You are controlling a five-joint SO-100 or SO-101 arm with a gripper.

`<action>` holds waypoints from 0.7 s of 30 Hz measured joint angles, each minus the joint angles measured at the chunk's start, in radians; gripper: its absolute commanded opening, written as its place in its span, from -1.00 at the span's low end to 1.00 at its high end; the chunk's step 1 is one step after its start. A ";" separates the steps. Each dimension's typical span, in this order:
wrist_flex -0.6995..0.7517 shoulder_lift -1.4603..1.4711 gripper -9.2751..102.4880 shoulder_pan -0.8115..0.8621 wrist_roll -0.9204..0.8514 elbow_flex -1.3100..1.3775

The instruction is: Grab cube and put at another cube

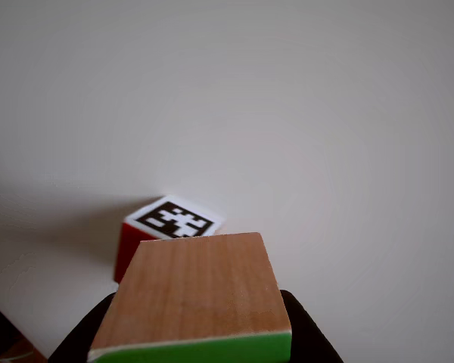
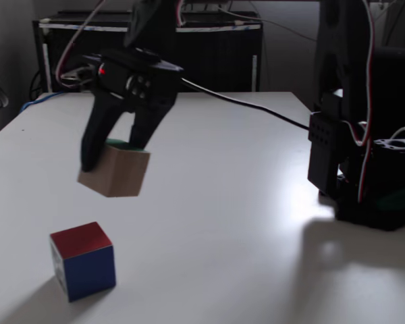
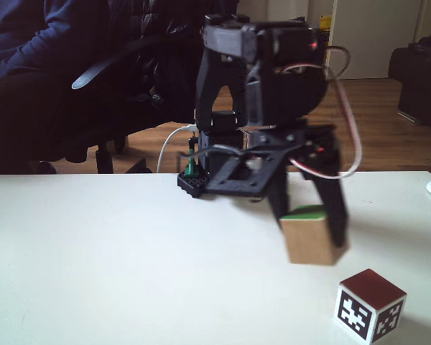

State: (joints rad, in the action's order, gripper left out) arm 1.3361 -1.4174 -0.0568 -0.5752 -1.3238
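- the pincer [image 2: 115, 158] is clamped on the green cube [image 2: 116, 172] and holds it clear of the worktop [image 2: 243, 202]; one dark finger runs down each side of the cube, seen in both fixed views.
- in a fixed view the green cube [image 3: 310, 237] hangs a little tilted, its green face up between the fingers and bare wood facing out.
- the red cube [image 2: 83, 260] sits on the worktop near its front edge in that fixed view, below and slightly left of the held cube, apart from it; red face up, a blue face toward the camera.
- in the other fixed view the red cube [image 3: 371, 306] lies by the worktop's near right corner, pixel markers on its two near sides, lower right of the held cube.
- in the other view the green cube [image 1: 193, 299] fills the foreground, and the red cube [image 1: 163, 231] peeks out just beyond it, a side marker showing.
- handling, as a judgement: the wooden cube looks light, stiff and not fragile; smooth flat faces could slip or twist in a loose grip, so a squeeze on two opposite faces near mid-height suits it.
- the tilt suggests it may land on an edge unless levelled before release.
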 measured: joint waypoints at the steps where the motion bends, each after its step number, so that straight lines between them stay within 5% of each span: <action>1: 0.011 0.015 -0.72 -0.002 0.011 0.026; 21: 0.176 0.318 -0.72 -0.112 0.132 0.437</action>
State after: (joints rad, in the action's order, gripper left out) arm 1.5125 -1.0999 -0.1687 -0.4433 -0.8866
